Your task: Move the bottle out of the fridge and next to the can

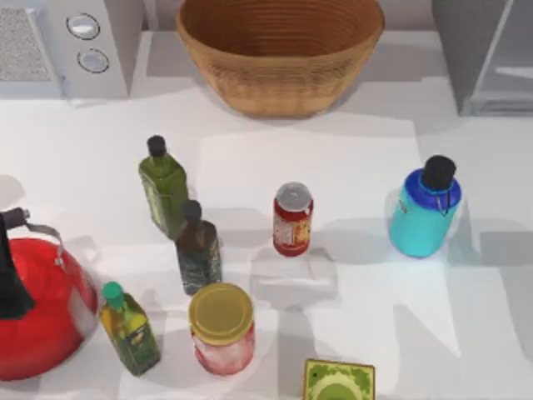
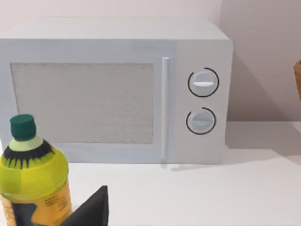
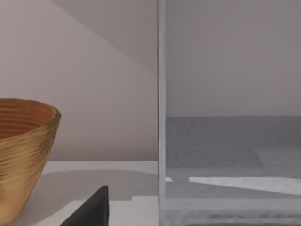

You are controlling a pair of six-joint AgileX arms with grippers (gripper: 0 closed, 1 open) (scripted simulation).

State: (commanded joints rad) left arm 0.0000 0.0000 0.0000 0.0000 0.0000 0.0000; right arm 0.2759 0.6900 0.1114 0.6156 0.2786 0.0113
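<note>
Two task items sit upright on the white table [image 1: 366, 308], well apart: wide teal-cyan cylindrical bottle [image 1: 423, 212] with blue shoulder, black screw cap and loop strap toward the right side, outside the fridge; small red cylindrical can [image 1: 292, 220] with silver top and pale label band near centre. Grey box-like fridge [image 1: 487, 54] with pale glassy door panel at back right corner. Ribbed woven tan bowl [image 1: 279, 50] at back centre, white boxy microwave [image 1: 62, 46] with two round knobs back left. Left of the can: slim green oil bottle [image 1: 163, 187], dark olive glass bottle [image 1: 197, 247], second green-capped oil bottle [image 1: 130, 328], glass jar [image 1: 221, 328] of pink contents with gold lid. Glossy red rounded kettle [image 1: 37, 304] at left edge. Green-and-yellow square box [image 1: 337, 381] at front edge. Each wrist view has a dark wedge-shaped finger tip low in the picture, left finger [image 2: 94, 209] and right finger [image 3: 91, 209]; cannot tell whether either gripper is open or closed.
</note>
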